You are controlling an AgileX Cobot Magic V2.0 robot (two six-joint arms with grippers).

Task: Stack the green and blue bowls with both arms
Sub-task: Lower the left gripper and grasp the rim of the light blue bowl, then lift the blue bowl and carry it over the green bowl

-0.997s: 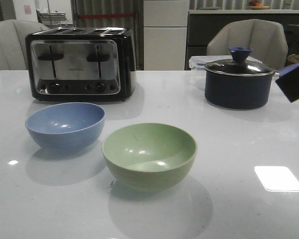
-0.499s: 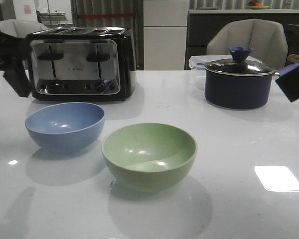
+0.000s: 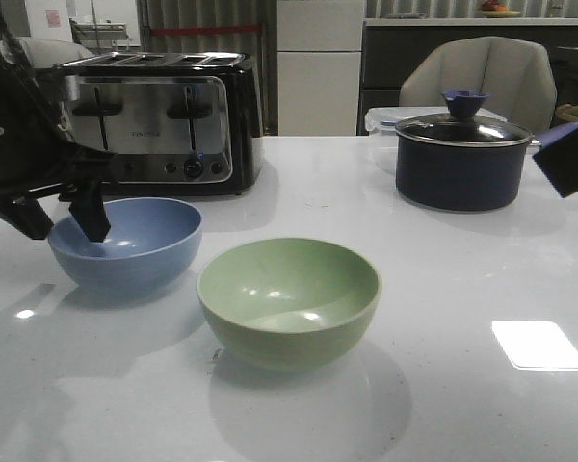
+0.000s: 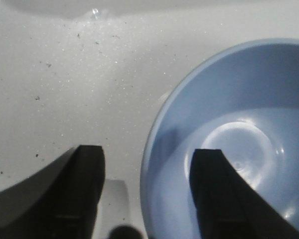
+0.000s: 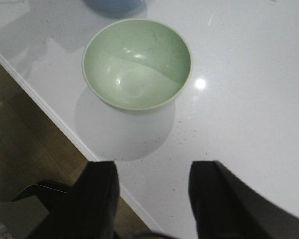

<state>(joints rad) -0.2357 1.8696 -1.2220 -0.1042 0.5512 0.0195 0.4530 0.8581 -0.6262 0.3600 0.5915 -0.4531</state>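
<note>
From the front, the matte blue bowl [image 3: 125, 241] and green bowl [image 3: 289, 299] sit side by side, apparently light, rigid, thin-rimmed; the left wrist shows the left gripper [image 4: 147, 191] open astride the blue rim, the likeliest hold; the right gripper [image 5: 152, 199] hangs open, well off the green bowl.

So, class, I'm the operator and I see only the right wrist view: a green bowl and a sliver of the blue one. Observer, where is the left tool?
Observer: The left tool is open and straddles the left rim of the blue bowl, one finger inside and one outside.
Operator: Is the bowl lifted?
Observer: No, it rests on the white table.
Operator: What stands behind it?
Observer: A black and chrome toaster.
</note>
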